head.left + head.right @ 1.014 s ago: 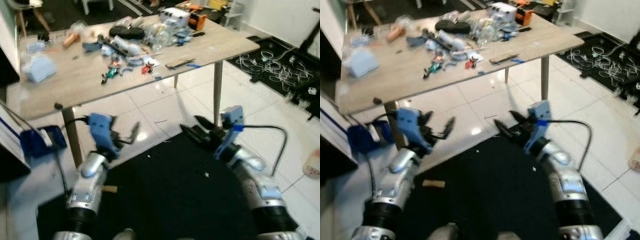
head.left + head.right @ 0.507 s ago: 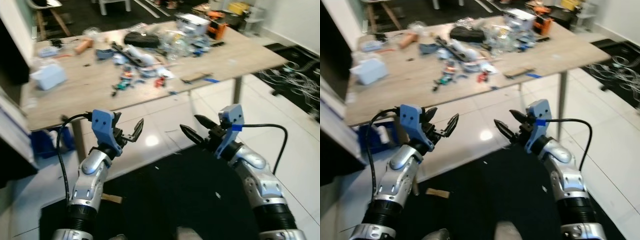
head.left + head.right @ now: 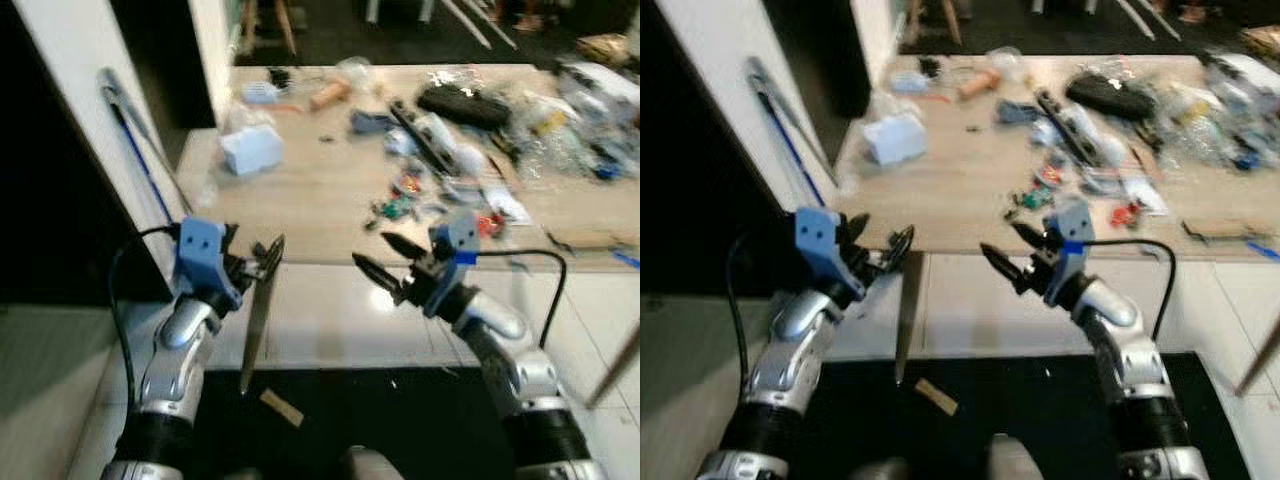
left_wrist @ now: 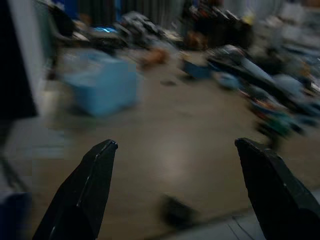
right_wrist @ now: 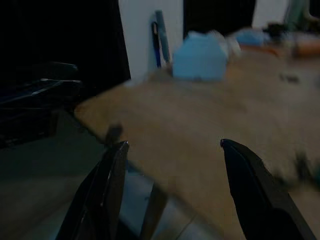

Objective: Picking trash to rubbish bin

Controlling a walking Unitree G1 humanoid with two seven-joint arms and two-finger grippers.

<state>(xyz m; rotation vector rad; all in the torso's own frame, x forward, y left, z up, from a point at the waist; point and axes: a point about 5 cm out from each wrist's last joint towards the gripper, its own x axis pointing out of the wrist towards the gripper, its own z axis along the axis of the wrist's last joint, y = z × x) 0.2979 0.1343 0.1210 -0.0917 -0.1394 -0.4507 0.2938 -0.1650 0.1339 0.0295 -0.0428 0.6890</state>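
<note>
White floor tiles (image 3: pixel 330 320) and a black mat (image 3: pixel 400 420) lie below your view; ahead stands a wooden surface (image 3: pixel 320 200) strewn with clutter. Note the trash on it: a light blue box (image 3: pixel 250 150) near its left end, a long black item (image 3: pixel 465 103) toward the far edge, and small coloured scraps (image 3: pixel 400 205) near the front edge. A brown scrap (image 3: pixel 281 407) lies on the mat. Your left end effector (image 3: pixel 262 262) and right end effector (image 3: pixel 380 262) hover before the front edge, each with its 2 fingers spread and holding nothing. Both wrist views are blurred.
</note>
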